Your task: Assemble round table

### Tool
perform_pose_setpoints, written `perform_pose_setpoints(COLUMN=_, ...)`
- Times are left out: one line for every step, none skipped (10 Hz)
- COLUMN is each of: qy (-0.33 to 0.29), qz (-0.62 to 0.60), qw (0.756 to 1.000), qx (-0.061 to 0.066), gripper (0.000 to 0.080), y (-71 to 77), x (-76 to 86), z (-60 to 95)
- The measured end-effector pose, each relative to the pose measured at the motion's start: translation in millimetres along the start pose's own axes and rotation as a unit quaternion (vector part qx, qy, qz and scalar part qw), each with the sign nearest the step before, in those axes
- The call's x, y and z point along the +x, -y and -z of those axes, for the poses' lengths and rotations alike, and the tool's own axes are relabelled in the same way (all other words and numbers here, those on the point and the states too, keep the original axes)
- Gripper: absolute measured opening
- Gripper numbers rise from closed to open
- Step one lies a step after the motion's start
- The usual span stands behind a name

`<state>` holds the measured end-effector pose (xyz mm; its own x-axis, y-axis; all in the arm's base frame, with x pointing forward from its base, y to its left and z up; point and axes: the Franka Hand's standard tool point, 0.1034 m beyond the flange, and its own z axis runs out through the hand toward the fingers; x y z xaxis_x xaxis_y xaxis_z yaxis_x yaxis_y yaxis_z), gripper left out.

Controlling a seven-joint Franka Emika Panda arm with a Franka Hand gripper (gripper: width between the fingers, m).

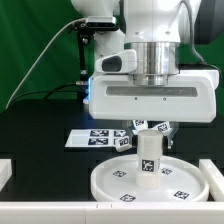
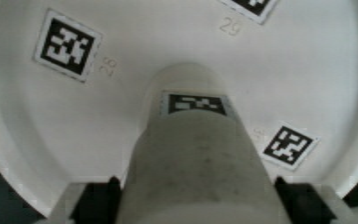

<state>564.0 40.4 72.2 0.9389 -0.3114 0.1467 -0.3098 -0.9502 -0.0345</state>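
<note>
The leg (image 1: pixel 148 160) stands upright at about the middle of the disc (image 1: pixel 105 180), its lower end on the disc's floor; whether it is seated in a socket cannot be told. The disc lies flat on the black table (image 1: pixel 40 150), near the front, with its raised rim all round and square tags scattered over its floor. In the wrist view the leg (image 2: pixel 197 140) runs as a thick white column away from the camera to the disc (image 2: pixel 140 40), with one tag (image 2: pixel 197 103) on its side and larger disc tags (image 2: pixel 69 45) on either side of it. The gripper (image 1: pixel 149 142) comes straight down from above and is clenched on the upper part of the leg: in the wrist view the gripper (image 2: pixel 197 198) has its dark fingers (image 2: pixel 98 200) pressed against both flanks of the column with no gap showing. Above the fingers sits the broad white hand body, with a blue light (image 1: pixel 88 95) on the arm's base behind it on the exterior view's left. Just behind the fingers a tagged white part (image 1: pixel 160 127) peeks out, too covered to tell its shape. Farther back, toward the exterior view's left, the marker board (image 1: pixel 88 140) lies flat on the table. Low white walls (image 1: pixel 40 215) edge the table at the front and sides, and a green backdrop (image 1: pixel 30 40) with a black cable (image 1: pixel 40 55) across it closes the scene
</note>
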Motion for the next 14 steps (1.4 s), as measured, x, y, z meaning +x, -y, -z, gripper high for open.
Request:
perform_pose_setpoints(qy=-0.003, qz=-0.044, qw=0.999, qx=-0.002, gripper=0.0403, y=-0.3, x=0.2, z=-0.1)
perform_pose_setpoints(qy=-0.004, qz=-0.079, qw=0.997, qx=-0.002, gripper=0.0403, y=-0.5, x=-0.1, z=-0.2)
perform_pose_setpoints(qy=-0.005, qz=-0.127, qw=0.992, qx=-0.003, gripper=0.0404, y=-0.7, x=-0.1, z=-0.3)
perform_pose_setpoints(qy=-0.005, qz=-0.164, qw=0.986, qx=-0.003, gripper=0.0406, y=-0.9, x=-0.1, z=-0.3)
perform_pose_setpoints(qy=-0.004, qz=-0.194, qw=0.981, qx=-0.002, gripper=0.0406, y=-1.0, x=-0.3, z=-0.4)
perform_pose_setpoints(qy=-0.002, qz=-0.243, qw=0.970, qx=-0.001, gripper=0.0406, y=-1.1, x=-0.5, z=-0.4)
perform_pose_setpoints(qy=0.000, qz=-0.292, qw=0.956, qx=-0.002, gripper=0.0407, y=-0.8, x=-1.0, z=-0.3)
perform_pose_setpoints(qy=0.002, qz=-0.343, qw=0.939, qx=-0.004, gripper=0.0407, y=-0.8, x=-1.1, z=-0.3)
perform_pose_setpoints(qy=0.003, qz=-0.372, qw=0.928, qx=-0.003, gripper=0.0409, y=-1.0, x=-1.1, z=-0.3)
perform_pose_setpoints(qy=0.005, qz=-0.398, qw=0.917, qx=0.002, gripper=0.0409, y=-2.4, x=-1.4, z=-0.2)
perform_pose_setpoints(qy=0.007, qz=-0.413, qw=0.911, qx=0.006, gripper=0.0409, y=-2.9, x=-1.6, z=0.2)
perform_pose_setpoints(qy=0.008, qz=-0.414, qw=0.910, qx=0.006, gripper=0.0409, y=-2.3, x=-1.7, z=0.3)
perform_pose_setpoints(qy=0.008, qz=-0.413, qw=0.911, qx=0.005, gripper=0.0482, y=-2.5, x=-2.1, z=-0.5)
perform_pose_setpoints(qy=0.008, qz=-0.412, qw=0.911, qx=0.005, gripper=0.0611, y=-2.4, x=-2.2, z=-0.6)
